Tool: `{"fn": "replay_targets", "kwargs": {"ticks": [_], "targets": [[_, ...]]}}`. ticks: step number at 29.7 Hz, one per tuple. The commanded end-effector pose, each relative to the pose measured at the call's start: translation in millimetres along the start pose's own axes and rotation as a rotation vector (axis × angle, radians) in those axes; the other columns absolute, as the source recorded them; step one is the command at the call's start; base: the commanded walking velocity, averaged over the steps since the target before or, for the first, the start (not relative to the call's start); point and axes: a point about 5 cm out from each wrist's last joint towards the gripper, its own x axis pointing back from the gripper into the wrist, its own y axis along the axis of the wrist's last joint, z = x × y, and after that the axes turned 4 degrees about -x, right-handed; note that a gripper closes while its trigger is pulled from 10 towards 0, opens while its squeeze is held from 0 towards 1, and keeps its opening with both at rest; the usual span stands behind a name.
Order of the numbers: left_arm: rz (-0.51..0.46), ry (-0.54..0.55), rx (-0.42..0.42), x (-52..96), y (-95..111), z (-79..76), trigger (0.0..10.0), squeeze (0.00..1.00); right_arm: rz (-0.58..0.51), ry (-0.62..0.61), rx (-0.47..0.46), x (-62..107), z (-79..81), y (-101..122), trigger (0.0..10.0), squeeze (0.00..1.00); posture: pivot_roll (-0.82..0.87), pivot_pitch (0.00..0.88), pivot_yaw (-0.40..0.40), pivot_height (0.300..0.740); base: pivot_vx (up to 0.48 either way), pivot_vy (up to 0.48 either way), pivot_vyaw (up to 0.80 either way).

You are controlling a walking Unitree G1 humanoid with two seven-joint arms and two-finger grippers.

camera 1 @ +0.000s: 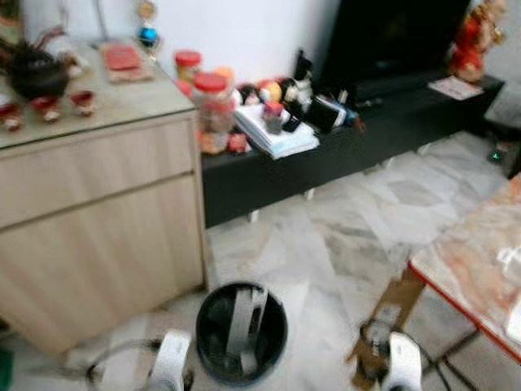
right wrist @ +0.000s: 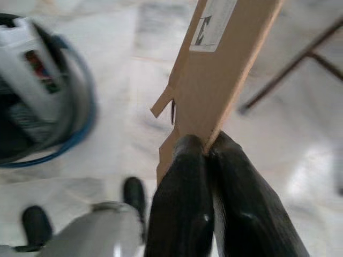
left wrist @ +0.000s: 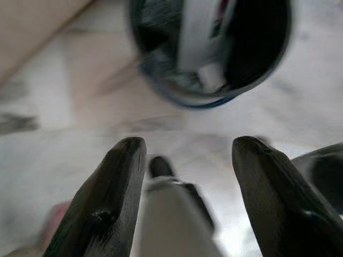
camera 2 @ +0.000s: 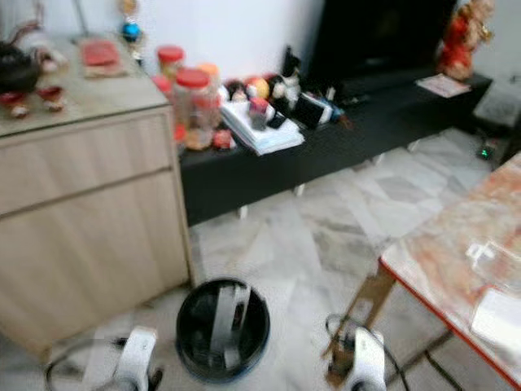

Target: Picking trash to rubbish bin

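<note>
On the marble floor, at six o'clock in the head view, stood the black rubbish bin with white packaging inside. At about four o'clock from it, the right claw was clenched on a strip of brown cardboard bearing a white label, held upright beside the red-edged table. At seven o'clock from the bin, the left claw hung released, fingers spread, pointing toward the bin. A wooden cabinet stood at ten o'clock.
</note>
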Motion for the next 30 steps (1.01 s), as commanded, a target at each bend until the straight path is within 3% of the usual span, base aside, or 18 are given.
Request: {"fn": "replay_targets", "kwargs": {"ticks": [1, 10, 17, 23, 28, 30], "targets": [[0.02, 0.027, -0.017, 1.6, -5.6, 11.4, 10.0, 0.0, -0.038, 0.021, -0.006, -2.0, 8.6, 11.7, 10.0, 0.0, 0.0, 0.034, -0.124, 0.74, 0.3, 0.0, 0.0], [0.021, 0.029, -0.017, 1.7, -5.7, 12.1, 10.0, 0.0, -0.053, 0.043, 0.039, -2.1, 8.9, 15.8, 10.0, 0.0, 0.0, 0.043, -0.125, 0.74, 0.298, 0.0, 0.0], [0.02, 0.034, -0.016, 1.6, -5.6, 11.9, 10.0, 0.0, -0.056, 0.036, 0.014, -2.1, 8.7, 16.0, 10.0, 0.0, 0.0, 0.048, -0.128, 0.74, 0.289, 0.0, 0.34], [0.018, 0.038, -0.009, 1.7, -5.9, 12.4, 10.0, 0.0, -0.073, 0.077, 0.058, -3.1, 13.6, 26.1, 10.0, 0.0, 0.0, 0.061, -0.129, 0.74, 0.0, 0.0, 0.0], [0.013, 0.04, -0.009, 1.5, -4.3, 12.4, 10.0, 0.0, -0.121, 0.125, 0.179, -4.6, 25.4, 50.4, 10.0, 0.0, 0.0, 0.061, -0.129, 0.74, 0.0, 0.0, 0.0], [-0.009, 0.037, 0.0, 0.6, 1.8, 12.7, 10.0, 0.0, -0.147, 0.19, 0.339, -4.7, 43.5, 66.4, 10.0, 0.0, 0.0, 0.063, -0.131, 0.74, 0.0, 0.0, 0.0]]}}
